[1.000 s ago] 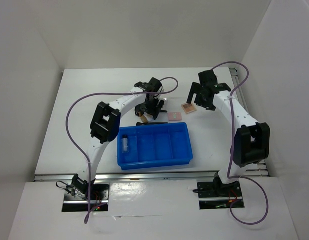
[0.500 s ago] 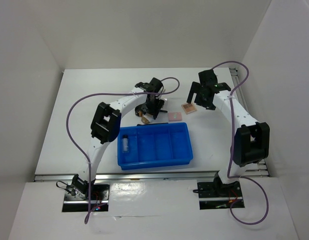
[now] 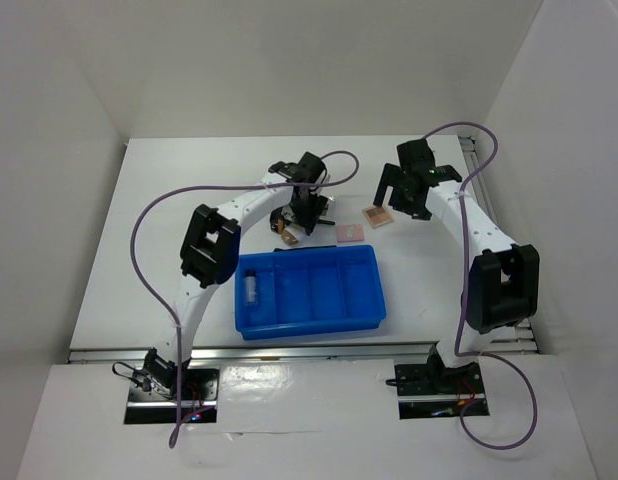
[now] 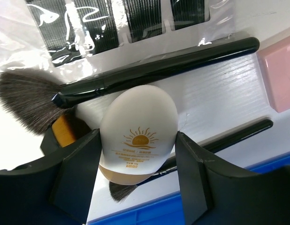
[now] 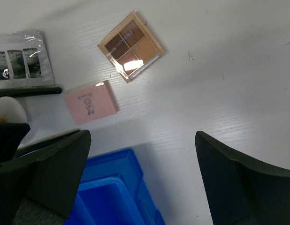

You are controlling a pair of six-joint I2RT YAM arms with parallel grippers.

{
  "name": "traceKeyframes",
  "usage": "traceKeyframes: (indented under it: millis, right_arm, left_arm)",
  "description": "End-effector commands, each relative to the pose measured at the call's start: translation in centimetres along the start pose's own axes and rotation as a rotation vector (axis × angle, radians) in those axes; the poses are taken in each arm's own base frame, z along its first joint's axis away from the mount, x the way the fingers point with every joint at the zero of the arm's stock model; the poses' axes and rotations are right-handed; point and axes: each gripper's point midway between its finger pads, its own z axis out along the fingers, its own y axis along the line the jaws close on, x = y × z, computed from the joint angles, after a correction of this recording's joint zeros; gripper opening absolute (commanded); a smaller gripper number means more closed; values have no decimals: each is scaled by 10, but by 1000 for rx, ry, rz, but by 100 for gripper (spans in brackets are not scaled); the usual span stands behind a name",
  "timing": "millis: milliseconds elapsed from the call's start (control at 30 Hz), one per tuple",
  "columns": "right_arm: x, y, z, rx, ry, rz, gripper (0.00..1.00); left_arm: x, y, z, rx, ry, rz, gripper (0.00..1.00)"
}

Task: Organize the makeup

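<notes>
Left claw (image 4: 137, 138): clamped on the white oval piece (image 4: 138, 117), 1 finger on each side of its lower half, sun print facing the wrist camera. The grip looks low so the rounded top stays free to go into a slot. Just beyond the fingertips lie 2 black brushes on the tabletop (image 4: 215, 101): the fan brush (image 4: 159, 65) crosswise, the thin brush (image 4: 220, 140) partly under the oval piece. Further out is the clear packet with dark strips (image 4: 112, 23). The pink square (image 4: 278, 70) is off to the claw's right side. The blue tray (image 3: 307, 328) sits on the near side of the claw, with the vial (image 3: 251, 290) in its leftmost compartment.

Right claw (image 5: 142, 138): spread wide, holding nothing, hanging above bare tabletop. The brown 4-pan palette (image 5: 131, 46) lies ahead of the fingertips, apart from them and likely the next pick.
</notes>
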Motion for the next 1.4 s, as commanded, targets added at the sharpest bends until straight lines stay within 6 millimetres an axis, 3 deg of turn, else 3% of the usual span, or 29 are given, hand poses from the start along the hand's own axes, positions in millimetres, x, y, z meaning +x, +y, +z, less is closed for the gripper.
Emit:
traceKeyframes:
  millis: [0, 233, 467, 633, 733, 767, 800, 867, 900, 933, 967, 1000, 1033, 1067, 1233, 1367]
  right_arm:
    - [-14, 1, -6, 0, -31, 7, 100]
    - [-14, 1, -6, 0, -31, 7, 100]
    - [-13, 3, -6, -8, -27, 7, 100]
    - [-13, 3, -6, -8, -27, 7, 100]
    - [-14, 6, -6, -21, -30, 17, 100]
    - [-14, 6, -6, -21, -30, 17, 100]
    - [-13, 5, -8, -21, -30, 17, 100]
    - [-12, 6, -8, -30, -25, 17, 100]
    - [-14, 7, -8, -34, -33, 19, 100]
    - [-14, 7, -8, -34, -33, 19, 100]
    - [-14, 7, -8, -34, -33, 19, 100]
    - [-12, 6, -9, -34, -33, 19, 100]
    - [-13, 9, -9, -48, -36, 20, 100]
    - [-13, 9, -9, -48, -36, 20, 100]
    - [-13, 10, -9, -56, -32, 19, 100]
    - [-14, 11, -12, -61, -40, 21, 100]
  left_arm:
    - [-32, 2, -59, -13, -134, 3, 35]
    - [-41, 5, -82, -25, -177, -10, 31]
    - [-57, 10, -121, -50, -257, -39, 29]
    - [-48, 11, -145, -42, -267, -88, 26]
    - [-27, 15, -161, -51, -247, -122, 25]
    - [-14, 15, -156, -54, -215, -143, 25]
    - [-10, 16, -172, -48, -239, -161, 25]
    - [7, 13, -179, -24, -214, -202, 25]
    - [27, 15, -171, -33, -168, -215, 24]
    - [35, 13, -187, -10, -185, -231, 24]
    - [46, 10, -189, 9, -170, -255, 24]
    - [68, 12, -179, -5, -118, -265, 24]
    - [73, 10, -189, 20, -139, -279, 24]
    - [93, 8, -181, 28, -88, -299, 24]
    - [132, 0, -177, 40, -29, -333, 24]
    - [156, -4, -170, 40, 19, -325, 31]
